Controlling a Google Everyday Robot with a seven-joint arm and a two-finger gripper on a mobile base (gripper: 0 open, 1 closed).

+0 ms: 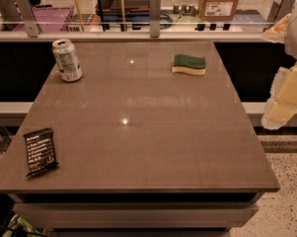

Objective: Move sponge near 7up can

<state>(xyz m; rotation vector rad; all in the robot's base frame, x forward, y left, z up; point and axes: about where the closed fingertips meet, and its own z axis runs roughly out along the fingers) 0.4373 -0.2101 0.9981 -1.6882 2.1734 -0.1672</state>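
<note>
Packet (39, 151): black, white lettering unreadable, near left corner.
Table (138, 147): glossy brown, light glints.
Gripper (283, 100): right edge, off the table; open, empty.
Sponge (189, 64): far right, green side up.
Can (67, 59): far left, upright, print illegible, well apart from sponge.
Beyond: labelled cardboard box (218, 4).

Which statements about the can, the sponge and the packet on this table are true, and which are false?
1. The 7up can stands upright. True.
2. The sponge touches the can. False: they lie apart, sponge far right, can far left.
3. The black snack packet lies near the front left corner of the table. True.
4. The gripper holds the sponge. False: it hangs beyond the table's right edge, apart from the sponge.
</note>
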